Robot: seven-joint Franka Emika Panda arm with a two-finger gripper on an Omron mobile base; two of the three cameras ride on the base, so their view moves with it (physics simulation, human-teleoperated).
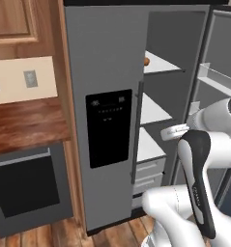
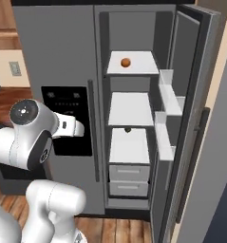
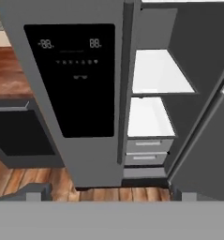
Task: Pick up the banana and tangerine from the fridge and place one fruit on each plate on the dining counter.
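With the fridge (image 2: 58, 57) door swung wide and nothing yet taken, the step in hand looks like the first reach for fruit. At far left in the left base view sit the brown worktop (image 1: 25, 123) and black oven (image 1: 25, 185); next comes the shut fridge door with its dispenser panel (image 1: 108, 126) and long handle (image 1: 137, 130). Right of that the white shelves (image 2: 130, 109) open up. On the top shelf lies the tangerine (image 2: 126, 62), alone near the middle, also peeping past the door edge in the left base view. A small dark spot rests at the back of the lower shelf; whether that is the banana's tip I cannot tell. The open door (image 2: 188, 95) stands at far right with its racks.

The fingers (image 3: 108, 192) are released and grasp nothing, aimed low at the panel and drawers (image 3: 146, 152). Next, I judge, the hand must rise, shift right past the handle, and enter above the top shelf to close on the tangerine.
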